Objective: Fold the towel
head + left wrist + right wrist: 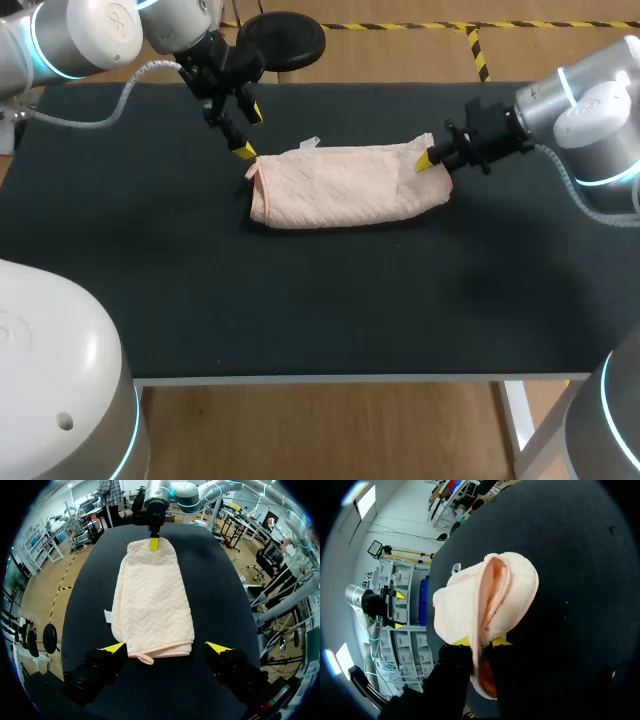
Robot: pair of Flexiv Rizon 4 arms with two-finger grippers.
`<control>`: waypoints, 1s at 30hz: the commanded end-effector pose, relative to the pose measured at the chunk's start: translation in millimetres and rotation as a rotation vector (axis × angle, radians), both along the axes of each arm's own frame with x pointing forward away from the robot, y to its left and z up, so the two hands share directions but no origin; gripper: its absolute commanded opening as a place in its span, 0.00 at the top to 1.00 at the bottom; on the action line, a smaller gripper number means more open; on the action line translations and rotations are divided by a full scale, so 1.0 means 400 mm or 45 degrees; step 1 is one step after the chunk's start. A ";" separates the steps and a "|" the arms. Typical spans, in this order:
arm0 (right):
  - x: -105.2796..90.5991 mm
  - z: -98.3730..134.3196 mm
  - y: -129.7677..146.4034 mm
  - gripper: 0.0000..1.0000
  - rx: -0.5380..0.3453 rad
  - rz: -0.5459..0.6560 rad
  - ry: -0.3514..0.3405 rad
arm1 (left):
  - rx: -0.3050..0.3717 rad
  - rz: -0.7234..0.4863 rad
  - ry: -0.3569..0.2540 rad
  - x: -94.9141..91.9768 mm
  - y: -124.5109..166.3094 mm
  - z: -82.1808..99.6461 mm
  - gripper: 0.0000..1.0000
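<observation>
- The towel (345,185), pale pink, is found lying folded into a long band on the dark table (300,310), nearer the far edge than the near one.
- In the left wrist view, the towel (152,595) is seen lengthwise. A bound hem (160,646) closes its near end, and a small white tag (107,614) projects from one long edge.
- The left gripper (249,131) is held released, its fingers spread wide at the towel's left end. The lower tip hangs well above the table, not touching the corner.
- The right gripper (480,641) is closing on the towel's right end, with a raised fold (490,595) between both tips.
- A broad stretch of table surface is noted between the towel and the near edge, and a narrower strip behind it.
</observation>
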State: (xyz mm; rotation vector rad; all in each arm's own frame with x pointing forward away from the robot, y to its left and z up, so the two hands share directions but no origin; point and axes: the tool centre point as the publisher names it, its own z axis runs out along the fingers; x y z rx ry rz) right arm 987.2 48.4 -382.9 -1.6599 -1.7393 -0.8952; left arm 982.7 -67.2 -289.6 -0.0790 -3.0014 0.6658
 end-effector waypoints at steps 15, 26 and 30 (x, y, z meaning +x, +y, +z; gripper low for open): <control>-0.023 0.078 0.390 1.00 -0.143 0.151 -0.036 | -0.002 -0.002 0.001 0.001 0.001 -0.002 0.00; -0.083 0.064 0.597 1.00 -0.191 0.277 -0.037 | -0.002 -0.002 0.001 0.001 0.001 -0.002 0.00; -0.089 0.059 0.637 1.00 -0.198 0.280 -0.040 | -0.002 -0.002 0.001 0.001 0.001 -0.002 0.00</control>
